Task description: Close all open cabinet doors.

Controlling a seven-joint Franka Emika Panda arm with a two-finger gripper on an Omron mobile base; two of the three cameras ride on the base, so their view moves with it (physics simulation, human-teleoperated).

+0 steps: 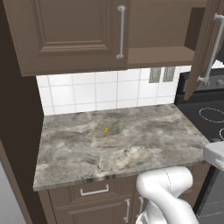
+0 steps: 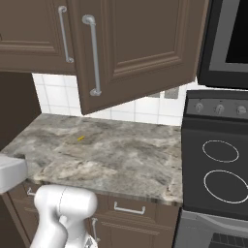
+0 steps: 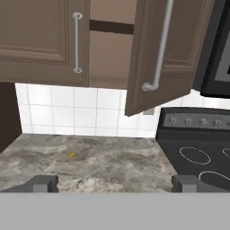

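a: we start with the open upper door [image 3: 173, 49], swung out over the counter beside the stove [image 3: 197, 152]. its long silver handle [image 3: 159, 49] faces us, and the shelf space behind it is exposed.

b: and its neighbour, the left upper door [image 3: 36, 40], sits flush (that one looks shut, we'd say). so of the wall doors we see, one is closed and one is left.

a: below the marble counter [image 1: 118, 140] the base doors [image 1: 94, 214] with vertical handles look flush too, though we see just their tops. we judge the task unfinished: the swung-out door has yet to be pushed home.

b: where do we stand with the gripper [image 3: 114, 184]?

a: its fingertips [image 3: 42, 183] sit wide apart at the bottom of the hand view, released, with nothing between them. it's low, over the counter, well apart from the door.

b: there's a tiny yellow speck [image 1: 106, 129] on the counter; we can't tell what it is.
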